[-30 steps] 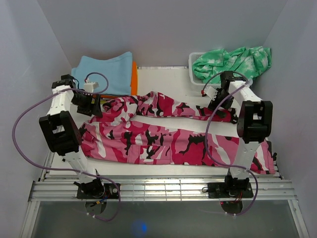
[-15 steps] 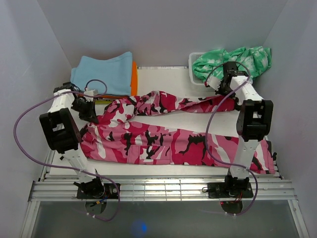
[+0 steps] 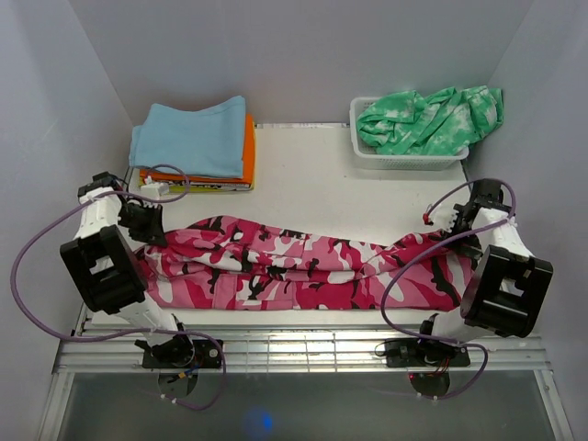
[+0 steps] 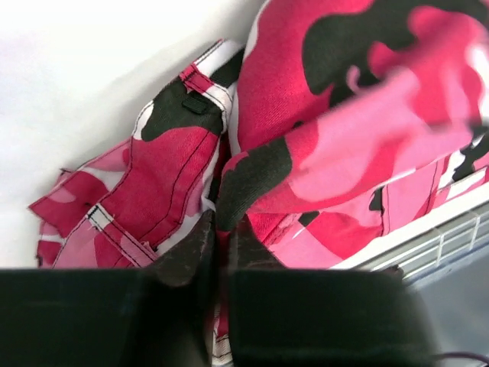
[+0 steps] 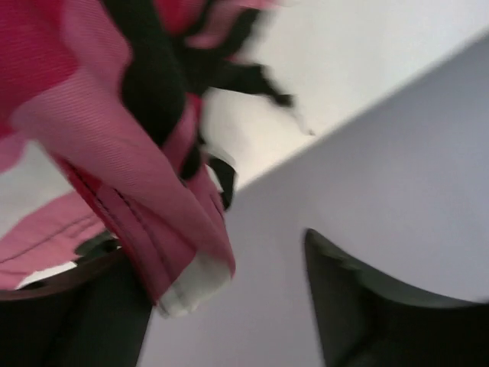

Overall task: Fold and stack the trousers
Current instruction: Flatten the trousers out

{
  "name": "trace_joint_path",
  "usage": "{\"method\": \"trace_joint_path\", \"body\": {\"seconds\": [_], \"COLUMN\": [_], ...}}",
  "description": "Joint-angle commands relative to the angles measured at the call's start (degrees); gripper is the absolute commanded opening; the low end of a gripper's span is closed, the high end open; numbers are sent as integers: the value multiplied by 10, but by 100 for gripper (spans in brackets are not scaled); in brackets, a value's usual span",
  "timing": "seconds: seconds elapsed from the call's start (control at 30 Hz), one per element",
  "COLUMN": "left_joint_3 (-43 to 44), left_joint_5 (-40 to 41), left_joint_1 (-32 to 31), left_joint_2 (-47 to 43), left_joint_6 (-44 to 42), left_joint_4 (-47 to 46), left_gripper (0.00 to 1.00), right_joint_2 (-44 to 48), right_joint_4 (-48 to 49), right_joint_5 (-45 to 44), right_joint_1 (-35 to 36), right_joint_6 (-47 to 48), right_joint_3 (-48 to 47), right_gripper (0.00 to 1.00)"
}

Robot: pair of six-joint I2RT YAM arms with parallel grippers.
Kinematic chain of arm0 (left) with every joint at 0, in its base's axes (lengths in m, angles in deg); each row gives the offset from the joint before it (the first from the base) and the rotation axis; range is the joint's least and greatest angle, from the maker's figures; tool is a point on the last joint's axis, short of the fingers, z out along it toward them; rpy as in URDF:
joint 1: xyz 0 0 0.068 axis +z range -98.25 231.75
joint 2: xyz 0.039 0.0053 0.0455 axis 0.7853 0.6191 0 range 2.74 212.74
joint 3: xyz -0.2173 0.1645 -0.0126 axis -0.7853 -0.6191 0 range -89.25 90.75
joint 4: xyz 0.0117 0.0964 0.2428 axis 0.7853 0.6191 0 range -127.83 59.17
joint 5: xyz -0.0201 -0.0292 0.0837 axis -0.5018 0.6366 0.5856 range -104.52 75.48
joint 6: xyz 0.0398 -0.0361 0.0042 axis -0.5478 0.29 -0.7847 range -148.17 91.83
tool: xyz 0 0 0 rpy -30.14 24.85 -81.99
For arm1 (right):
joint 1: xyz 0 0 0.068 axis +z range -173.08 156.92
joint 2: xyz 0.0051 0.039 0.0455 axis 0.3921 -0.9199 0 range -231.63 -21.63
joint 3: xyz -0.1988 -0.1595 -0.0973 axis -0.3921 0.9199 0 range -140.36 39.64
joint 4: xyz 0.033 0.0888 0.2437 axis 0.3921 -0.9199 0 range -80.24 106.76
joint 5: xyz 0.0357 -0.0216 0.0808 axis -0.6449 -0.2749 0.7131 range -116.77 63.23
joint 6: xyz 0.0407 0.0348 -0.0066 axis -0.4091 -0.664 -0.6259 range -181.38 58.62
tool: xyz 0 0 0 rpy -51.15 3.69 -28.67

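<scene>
Along the near edge of the white tabletop (image 3: 312, 179), the pink camouflage cargo trousers (image 3: 294, 262) lie doubled lengthwise, one leg over the other. That first fold looks made, though rumpled; the crosswise folds and the stacking are left. The left tool (image 4: 221, 229) pinches the cloth at its end. The right tool (image 5: 218, 256) stands parted, a cuff draped over one finger. At the far edge lie a folded light blue cloth (image 3: 188, 138) on a folded orange cloth (image 3: 248, 152), and a white basket (image 3: 367, 154) of green tie-dye fabric (image 3: 427, 119). Pale walls enclose everything.
</scene>
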Motion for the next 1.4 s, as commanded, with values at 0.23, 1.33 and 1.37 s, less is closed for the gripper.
{"method": "trace_joint_path", "body": {"seconds": [0.23,1.33,1.37], "left_joint_3": [-64,11,11], "left_joint_5": [-42,44,40], "left_joint_1": [-14,-216,-216], "left_joint_2": [-155,85,77], "left_joint_6": [-118,85,86], "left_joint_4": [27,-77,-77], "left_gripper": [69,0,0], "right_joint_2": [-68,-273,-281], "right_joint_4": [-210,-302,-299], "right_joint_5": [81,169,166], "right_joint_1": [29,83,93], "right_joint_6": [2,-182,-186], "right_joint_3": [-234,-441,-461], "right_gripper": [91,89,89]}}
